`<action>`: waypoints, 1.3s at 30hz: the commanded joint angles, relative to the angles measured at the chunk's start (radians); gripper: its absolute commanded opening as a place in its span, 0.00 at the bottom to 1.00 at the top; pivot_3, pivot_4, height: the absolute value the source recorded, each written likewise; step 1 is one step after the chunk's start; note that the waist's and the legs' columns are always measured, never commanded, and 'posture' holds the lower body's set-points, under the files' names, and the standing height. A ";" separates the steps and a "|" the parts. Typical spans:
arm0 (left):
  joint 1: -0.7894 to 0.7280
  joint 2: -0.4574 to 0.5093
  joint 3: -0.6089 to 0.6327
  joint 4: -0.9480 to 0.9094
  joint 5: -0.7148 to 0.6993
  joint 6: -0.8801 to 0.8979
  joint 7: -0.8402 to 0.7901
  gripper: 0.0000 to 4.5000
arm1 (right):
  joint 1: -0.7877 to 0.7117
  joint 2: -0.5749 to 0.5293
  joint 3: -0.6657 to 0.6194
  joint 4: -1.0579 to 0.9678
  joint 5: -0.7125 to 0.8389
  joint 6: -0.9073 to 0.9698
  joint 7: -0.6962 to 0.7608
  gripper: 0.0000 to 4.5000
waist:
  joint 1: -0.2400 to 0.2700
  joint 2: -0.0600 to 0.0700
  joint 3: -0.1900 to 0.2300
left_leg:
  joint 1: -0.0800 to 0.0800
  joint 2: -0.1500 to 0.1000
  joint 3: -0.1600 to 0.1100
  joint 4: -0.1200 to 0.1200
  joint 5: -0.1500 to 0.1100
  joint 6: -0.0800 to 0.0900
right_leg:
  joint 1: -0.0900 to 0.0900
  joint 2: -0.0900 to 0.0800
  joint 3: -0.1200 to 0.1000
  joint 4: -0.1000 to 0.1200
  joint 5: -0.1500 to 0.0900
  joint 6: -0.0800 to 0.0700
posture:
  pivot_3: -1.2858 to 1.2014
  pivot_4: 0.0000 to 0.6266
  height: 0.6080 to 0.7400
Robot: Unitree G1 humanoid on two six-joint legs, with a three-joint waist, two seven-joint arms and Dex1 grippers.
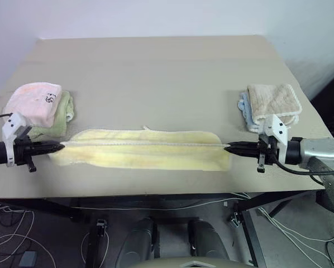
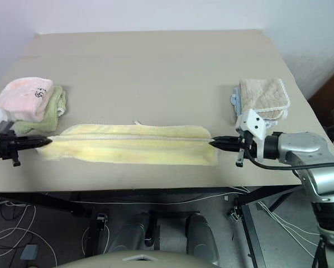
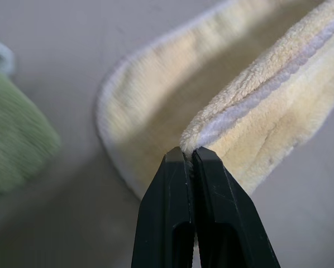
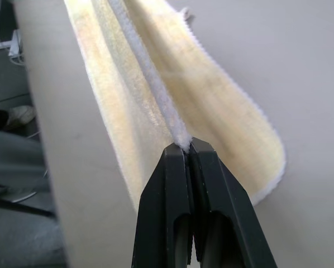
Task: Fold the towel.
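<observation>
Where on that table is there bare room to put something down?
The whole far half of the table, beyond the yellow towel, is bare, as is the stretch between the two side stacks. It is crowded at the pink and green stack, the beige stack, and the near edge.

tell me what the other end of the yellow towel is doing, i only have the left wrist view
Observer: The right tool is shut on the towel at its far end, pinching the hem.
Operator: is the towel hanging free
Observer: No, its lower fold rests on the table, near the front edge.
Operator: anything close by
Observer: A folded beige towel lies just beyond the right tool.
</observation>
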 commanded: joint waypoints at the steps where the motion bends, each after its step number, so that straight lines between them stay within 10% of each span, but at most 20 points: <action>1: -0.039 -0.017 -0.015 0.058 0.039 -0.061 0.030 0.01 | -0.040 0.019 0.027 0.062 -0.055 -0.034 -0.022 0.00 | -0.002 0.000 0.000 | 0.000 0.000 0.000 0.000 0.000 0.000 | 0.000 0.000 0.000 0.000 0.000 0.000 | 0.52 0.24 1.00; 9: -0.099 -0.114 0.014 0.132 0.034 -0.134 0.116 0.01 | -0.109 0.059 0.076 0.153 -0.112 -0.060 -0.029 0.00 | -0.005 0.000 0.000 | 0.000 0.000 0.001 0.001 0.000 0.000 | -0.001 0.003 0.001 0.003 0.002 0.003 | 0.52 0.24 1.00; 17: -0.054 -0.124 0.054 0.115 0.010 -0.135 0.128 0.53 | -0.159 0.104 0.079 0.166 -0.106 -0.040 -0.040 0.00 | -0.007 0.000 0.000 | 0.001 0.000 0.002 0.003 0.000 0.000 | -0.001 0.004 0.002 0.005 0.002 0.004 | 0.52 0.24 1.00; 23: 0.010 -0.162 0.099 0.050 -0.030 -0.148 0.168 0.98 | -0.168 0.124 0.076 0.150 -0.088 -0.031 -0.024 0.37 | -0.002 0.000 0.000 | 0.001 0.000 0.001 0.003 0.000 0.000 | -0.001 0.003 0.002 0.006 0.002 0.003 | 0.52 0.24 1.00; 30: 0.035 -0.179 0.150 0.017 -0.053 -0.188 0.244 1.00 | -0.202 0.129 0.051 0.189 -0.081 0.065 -0.088 0.89 | -0.005 0.000 0.000 | 0.001 0.000 0.001 0.003 0.001 0.000 | -0.002 0.002 0.002 0.007 0.002 0.003 | 0.52 0.24 1.00; 39: 0.092 -0.240 0.201 -0.399 -0.339 0.169 0.228 1.00 | -0.217 0.071 -0.167 0.152 0.266 0.703 -0.129 0.89 | -0.003 0.000 0.000 | 0.001 0.000 0.000 0.003 0.001 0.000 | -0.001 0.000 0.002 0.006 0.002 0.003 | 0.52 0.24 1.00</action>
